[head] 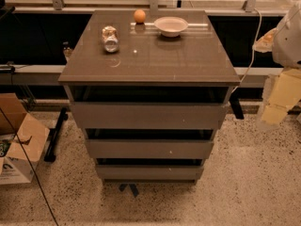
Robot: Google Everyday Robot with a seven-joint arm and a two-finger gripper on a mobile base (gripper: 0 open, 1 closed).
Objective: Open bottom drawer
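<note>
Bottom drawer (149, 173) looks shut; gripper (277, 102) at right edge.
Well apart from the cabinet (149, 60); it is open and empty.

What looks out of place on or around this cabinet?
The can on the cabinet top lies on its side, unlike the upright bowl. The gripper hangs at the right edge, apart from the bottom drawer.

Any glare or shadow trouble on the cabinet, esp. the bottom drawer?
Camera view: warm, dim light. The cabinet top has a glare streak beside the bowl. The gaps above the drawers are in deep shadow. The bottom drawer front is evenly lit. The gripper hangs at the right edge, off the cabinet, washed pale yellow.
</note>
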